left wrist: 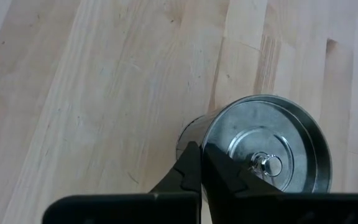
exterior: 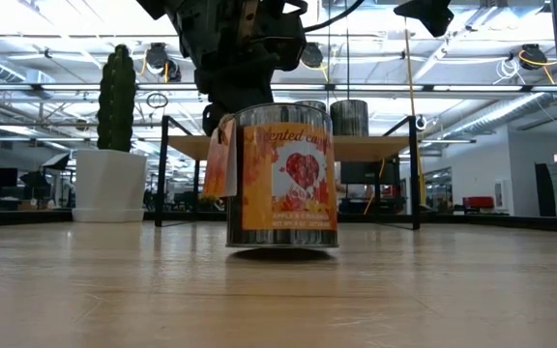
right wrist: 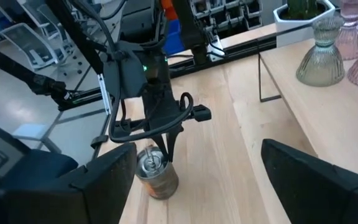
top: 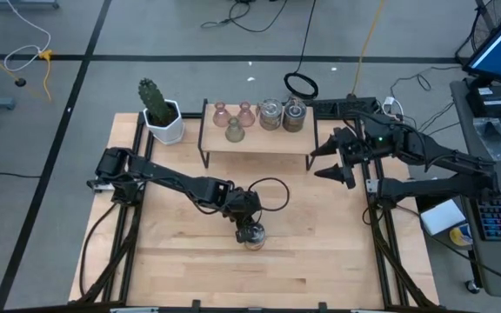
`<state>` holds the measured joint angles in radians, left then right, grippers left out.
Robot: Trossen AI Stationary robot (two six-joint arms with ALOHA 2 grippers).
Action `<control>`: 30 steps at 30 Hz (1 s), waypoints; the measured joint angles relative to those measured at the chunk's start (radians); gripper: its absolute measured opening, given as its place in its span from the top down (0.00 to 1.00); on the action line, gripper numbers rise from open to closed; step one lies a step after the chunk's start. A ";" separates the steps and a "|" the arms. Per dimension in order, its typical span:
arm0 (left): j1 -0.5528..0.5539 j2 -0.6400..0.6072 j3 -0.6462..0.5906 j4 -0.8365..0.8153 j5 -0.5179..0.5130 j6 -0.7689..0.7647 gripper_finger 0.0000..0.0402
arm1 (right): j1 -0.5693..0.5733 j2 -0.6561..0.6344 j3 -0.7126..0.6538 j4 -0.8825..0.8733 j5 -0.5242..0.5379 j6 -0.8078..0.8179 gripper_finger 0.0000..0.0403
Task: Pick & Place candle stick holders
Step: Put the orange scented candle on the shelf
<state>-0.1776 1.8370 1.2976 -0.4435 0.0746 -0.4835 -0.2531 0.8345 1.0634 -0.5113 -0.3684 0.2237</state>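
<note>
My left claw (top: 251,228) is pinched tight on the rim of a tin (exterior: 281,179), a small metal can with an orange heart label, standing near the front middle of the table (top: 320,261). One finger sits inside the raised rim of the lidded top, the other outside the wall (the left wrist view shows them meeting right on the edge). The tin looks stiff and light, and its smooth metal side is probably slippery, so I judge the rim the best place to hold: thin and hard, something my fingers can close on fully. Held by one edge it may swing or tilt on lifting, so I would go slowly.

My right claw (top: 338,159) hangs with its fingers spread wide and nothing between them, just beside the right end of the shelf (top: 259,142). On that shelf stand the other holders: two pink glass ones (top: 221,114), a green one (top: 234,131) and two silvery ones (top: 270,115). The glass ones look fragile and narrow at the neck.
</note>
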 joint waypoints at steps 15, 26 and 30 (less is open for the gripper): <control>0.000 -0.002 0.002 0.001 -0.004 0.004 1.00 | 0.000 0.000 0.000 0.029 -0.004 0.000 0.02; -0.001 -0.002 0.002 0.000 -0.003 0.028 1.00 | 0.000 0.000 0.000 0.038 -0.027 0.053 0.02; 0.000 -0.002 0.002 0.001 0.002 0.034 1.00 | 0.000 0.000 0.000 0.038 -0.027 0.124 0.02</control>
<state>-0.1780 1.8351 1.2995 -0.4422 0.0769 -0.4492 -0.2531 0.8344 1.0634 -0.4737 -0.3958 0.3475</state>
